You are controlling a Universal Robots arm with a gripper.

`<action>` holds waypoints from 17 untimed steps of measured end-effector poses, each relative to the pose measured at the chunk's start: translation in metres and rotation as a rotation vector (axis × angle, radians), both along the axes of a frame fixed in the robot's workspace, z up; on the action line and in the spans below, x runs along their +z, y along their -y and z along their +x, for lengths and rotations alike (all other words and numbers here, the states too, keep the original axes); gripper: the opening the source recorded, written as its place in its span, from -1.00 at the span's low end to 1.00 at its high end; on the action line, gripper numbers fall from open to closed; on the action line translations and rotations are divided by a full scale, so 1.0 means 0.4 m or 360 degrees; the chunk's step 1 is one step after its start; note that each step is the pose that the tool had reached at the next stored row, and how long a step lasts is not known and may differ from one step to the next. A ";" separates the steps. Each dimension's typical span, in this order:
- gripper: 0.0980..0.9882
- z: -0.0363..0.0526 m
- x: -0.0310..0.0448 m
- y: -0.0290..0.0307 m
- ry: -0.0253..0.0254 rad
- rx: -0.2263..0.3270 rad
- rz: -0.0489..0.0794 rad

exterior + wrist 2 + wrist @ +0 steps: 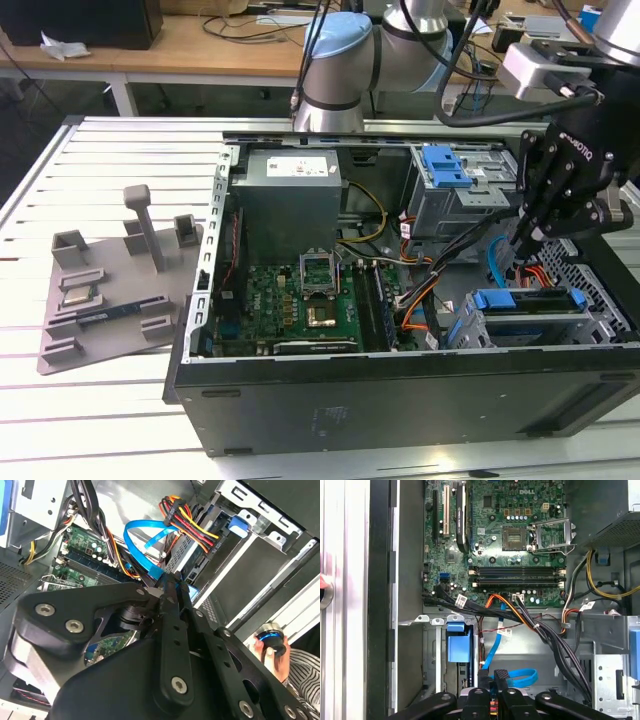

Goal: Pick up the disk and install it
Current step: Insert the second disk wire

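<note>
One tool: the black tool (527,238) hangs over the corner of the open computer case (400,395) at the exterior view's right.
Tool fingers: they look pressed close together in both wrist views, with what looks like the blue flat cable held between them.
Disk: the disk (528,312) sits low in its bay in the case, right under the tool, with its blue frame showing on top.
Touching or not: I cannot tell if the tool tips touch the disk.
Cables: a blue flat cable (142,545) and a bunch of red, yellow and orange wires (190,522) lie right at the tool.
Green board: the green board (505,540) fills the case floor farther in.
Far side: a grey tray (115,290) with small parts rests on the white counter (60,420), well apart from the case.
What could go wrong: I think the tool could snag the cables, because they loop so near its tips. The disk might also be left crooked in the bay if it is pushed on one side.
</note>
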State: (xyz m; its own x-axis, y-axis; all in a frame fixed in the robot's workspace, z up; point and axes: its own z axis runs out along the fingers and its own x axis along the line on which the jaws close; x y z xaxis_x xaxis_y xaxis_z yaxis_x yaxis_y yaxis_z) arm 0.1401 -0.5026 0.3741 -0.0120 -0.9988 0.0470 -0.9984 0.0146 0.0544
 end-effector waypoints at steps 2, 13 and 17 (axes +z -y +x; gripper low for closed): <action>-0.86 0.000 0.000 0.003 0.00001 0.0000 0.0000; -0.86 0.020 -0.052 0.066 -0.00005 0.0001 0.0000; -0.86 0.029 -0.061 0.066 -0.00007 0.0003 0.0002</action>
